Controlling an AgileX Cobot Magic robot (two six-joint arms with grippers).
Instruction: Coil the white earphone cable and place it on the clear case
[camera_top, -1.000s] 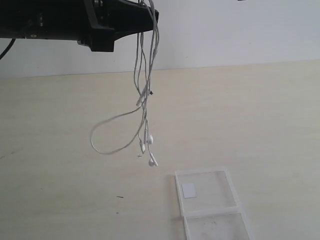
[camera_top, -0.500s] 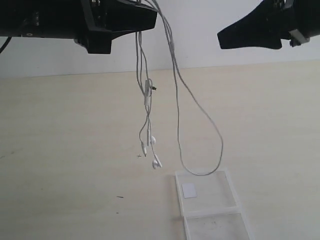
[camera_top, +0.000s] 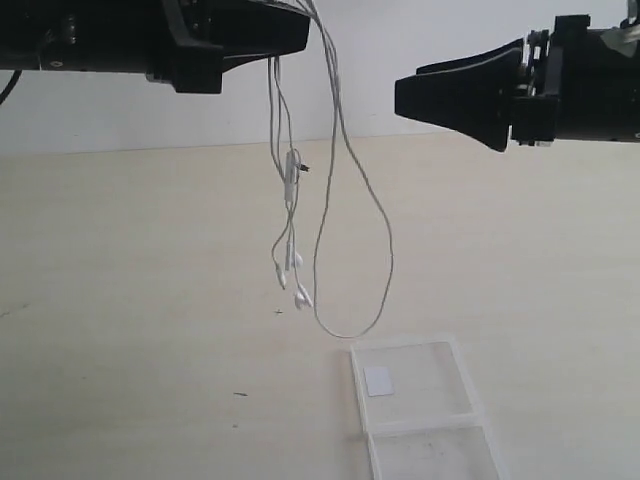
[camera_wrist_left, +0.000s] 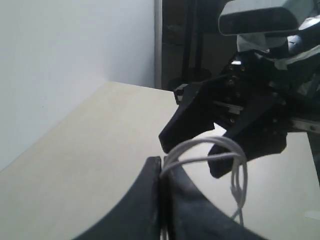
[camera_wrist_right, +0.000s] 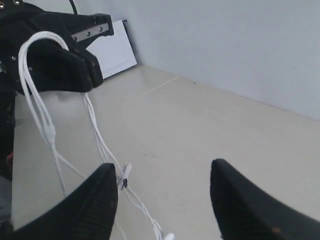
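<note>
Left claw (camera_wrist_left: 161, 164) pinches the limp, featherlight white earphone cable (camera_top: 290, 172) dangling below; wide-spread right claw (camera_wrist_right: 161, 166) should take its loop.

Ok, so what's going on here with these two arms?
The left tool is shut on a white earphone cable, which hangs in loose loops above the table. The right tool is open and empty, facing it. The clear case lies on the table below, no cable on it yet.
</note>
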